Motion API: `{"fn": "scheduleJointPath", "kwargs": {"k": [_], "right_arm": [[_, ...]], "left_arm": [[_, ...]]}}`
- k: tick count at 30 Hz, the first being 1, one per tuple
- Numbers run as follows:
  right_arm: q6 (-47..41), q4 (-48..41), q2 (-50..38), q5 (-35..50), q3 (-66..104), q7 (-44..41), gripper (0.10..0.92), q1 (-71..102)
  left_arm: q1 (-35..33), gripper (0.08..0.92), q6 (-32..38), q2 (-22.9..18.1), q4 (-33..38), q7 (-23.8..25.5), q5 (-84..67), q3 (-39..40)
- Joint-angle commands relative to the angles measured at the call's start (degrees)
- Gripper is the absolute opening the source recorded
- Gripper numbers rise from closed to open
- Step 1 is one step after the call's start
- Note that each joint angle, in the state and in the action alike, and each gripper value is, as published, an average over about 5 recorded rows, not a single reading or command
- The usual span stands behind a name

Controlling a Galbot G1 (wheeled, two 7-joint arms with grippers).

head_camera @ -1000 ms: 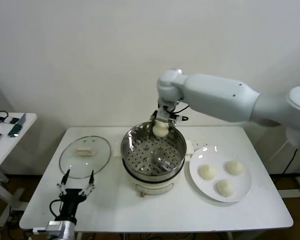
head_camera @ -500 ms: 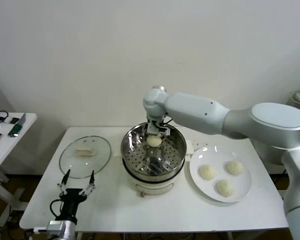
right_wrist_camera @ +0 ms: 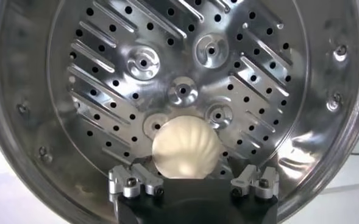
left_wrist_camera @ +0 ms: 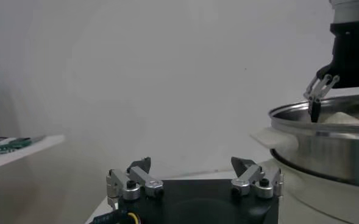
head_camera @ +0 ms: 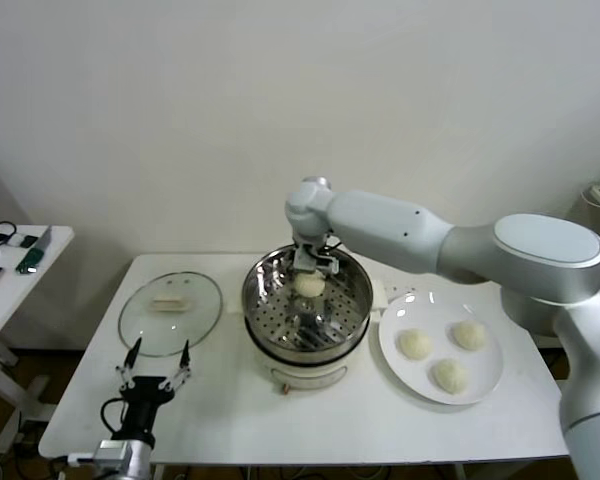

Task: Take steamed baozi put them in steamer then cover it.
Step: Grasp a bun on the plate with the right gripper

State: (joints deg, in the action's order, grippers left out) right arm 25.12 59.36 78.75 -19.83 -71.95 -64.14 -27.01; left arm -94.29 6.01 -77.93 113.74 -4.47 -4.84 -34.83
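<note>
Head view, going left to right: the left gripper (head_camera: 152, 362) hangs parked low near the table's (head_camera: 230, 415) front-left corner, its fingers spread and empty, and the left wrist view shows the same gap with nothing in it. Just behind it the cover (head_camera: 170, 312) lies flat on the table, handle up, well apart from the pot. At the centre stands the steamer (head_camera: 307, 312), and the right gripper (head_camera: 311, 276) reaches down into its far side over 1 baozi (head_camera: 310, 285). In the right wrist view that bun (right_wrist_camera: 186, 150) sits on the perforated tray (right_wrist_camera: 167, 73) between the fingertips (right_wrist_camera: 130, 181), which stand apart on either side of it; whether they touch the dough cannot be made out, so the grip looks released rather than pinched. To the right, the plate (head_camera: 485, 382) holds the other 3 baozi (head_camera: 415, 344), just beside one another. The likely trouble from here: soft dough may cling to a fingertip and lift or roll when the arm rises, leaving the bun tipped. It also rests near the far wall instead of the middle, so the remaining 3 should fit, but a careless descent could squash this 1. A fingertip might clip the steel rim on the way out and nudge the whole pot.
</note>
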Motion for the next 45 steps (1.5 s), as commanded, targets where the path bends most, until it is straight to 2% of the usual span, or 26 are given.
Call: {"fn": "scheduleJointPath", "kwargs": {"k": [1, 7, 12, 19, 23, 29, 34, 45], "right_arm": [[-2.30, 6.32, -4.89, 9.76, -2.62, -0.85, 0.823, -7.97], [-9.18, 10.38, -12.93, 28.47, -10.82, 0.59, 0.823, -19.41], [-19.72, 14.48, -21.59, 44.51, -19.73, 7.03, 0.823, -23.99], [-38.64, 20.27, -33.75, 52.84, -21.25, 15.57, 0.823, -20.58], [-41.58, 20.64, -39.17, 53.91, -18.90, 15.06, 0.823, -15.58], [-41.44, 18.79, -42.24, 49.85, -16.36, 9.62, 0.823, -8.49], [-40.18, 14.71, -41.46, 44.36, -13.65, 6.86, 0.823, -0.95], [-38.44, 7.66, -35.75, 37.99, -6.15, 6.02, 0.823, 10.54]], "left_arm": [[-0.14, 0.823, -0.02, 0.22, 0.47, -0.02, -0.09, -0.17], [-0.27, 0.823, 0.03, 0.31, 0.89, -0.04, -0.15, -0.14], [-0.39, 0.823, 0.11, 0.37, 1.34, -0.04, -0.32, -0.18], [-0.53, 0.823, 0.26, 0.72, 1.48, -0.01, -0.51, 0.02], [-0.51, 0.823, 0.29, 0.84, 1.50, 0.00, -0.56, 0.27], [-0.58, 0.823, 0.17, 0.65, 1.74, -0.01, -0.51, 0.28], [-0.91, 0.823, 0.13, 0.42, 1.94, -0.02, -0.37, 0.10], [-1.05, 0.823, 0.15, -0.30, 0.95, -0.42, -0.44, -0.02]]}}
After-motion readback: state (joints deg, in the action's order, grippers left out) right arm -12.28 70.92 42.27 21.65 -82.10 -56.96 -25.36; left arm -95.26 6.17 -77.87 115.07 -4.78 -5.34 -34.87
